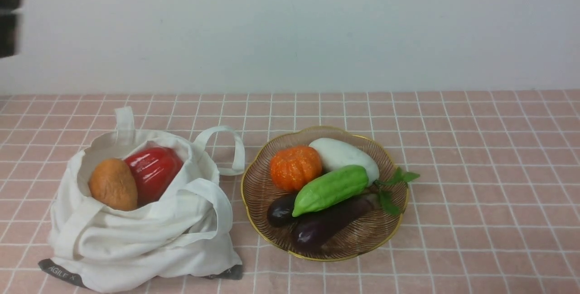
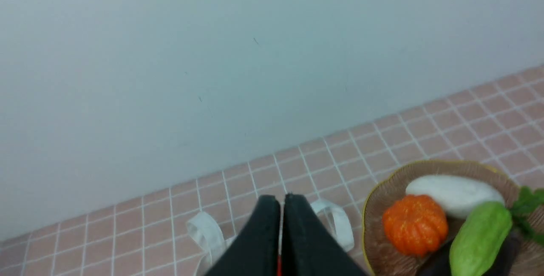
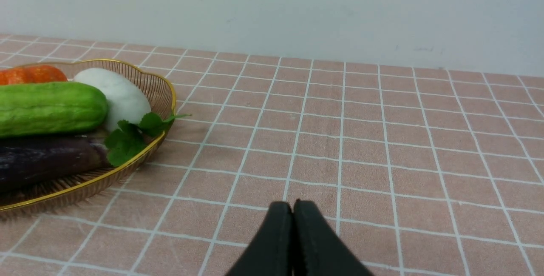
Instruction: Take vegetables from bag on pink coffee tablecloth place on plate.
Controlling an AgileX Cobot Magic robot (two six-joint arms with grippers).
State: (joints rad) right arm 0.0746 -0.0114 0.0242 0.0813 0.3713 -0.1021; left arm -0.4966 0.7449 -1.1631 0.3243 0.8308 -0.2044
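Observation:
The white bag point(image 1: 136, 226) lies on the left of the pink tablecloth point(image 1: 476, 158). In its open mouth sit the orange-brown potato-like lump point(image 1: 113, 184) and the red bell pepper point(image 1: 153, 171). The amber plate point(image 1: 362, 239) stands to its right. The light-green gourd point(image 1: 330, 189) lies in the plate on top of other vegetables, and also shows in the left wrist view point(image 2: 480, 237) and the right wrist view point(image 3: 46, 108). My left gripper point(image 2: 281, 197) is shut and empty, high above the bag's handles point(image 2: 340, 225). My right gripper point(image 3: 293, 203) is shut and empty, over bare cloth to the right of the plate point(image 3: 140, 157).
In the plate also lie an orange pumpkin point(image 1: 295, 167), a white oval vegetable point(image 1: 344, 154), two dark purple eggplants point(image 1: 326, 226) and green leaves point(image 1: 394, 185). A dark blurred arm part point(image 1: 10, 13) shows at the upper left edge. A pale wall rises behind the table.

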